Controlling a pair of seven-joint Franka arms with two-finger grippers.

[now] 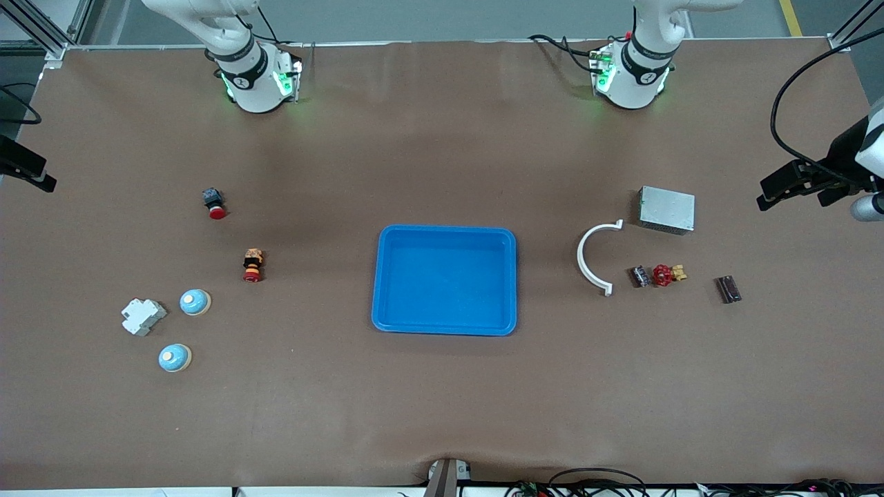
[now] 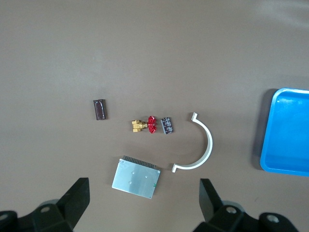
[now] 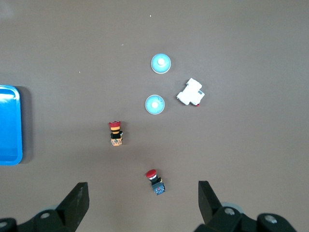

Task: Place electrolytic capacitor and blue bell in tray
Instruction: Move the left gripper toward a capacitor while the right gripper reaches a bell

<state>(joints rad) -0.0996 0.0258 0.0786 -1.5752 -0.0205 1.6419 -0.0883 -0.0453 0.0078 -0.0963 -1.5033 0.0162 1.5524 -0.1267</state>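
Tray (image 1: 391,284) sat empty mid-worktop. Capacitor (image 1: 641,277) lay toward the left arm's end, two blue bells (image 1: 195,301) toward the right arm's. Left gripper (image 2: 144,203) and right gripper (image 3: 143,202) hung spread, holding nothing; nothing placed yet.

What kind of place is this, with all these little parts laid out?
Probably a robotics lab: two robot arms stand at a table covered in brown, with a blue tray, small electrical parts like a capacitor, and loose cables.
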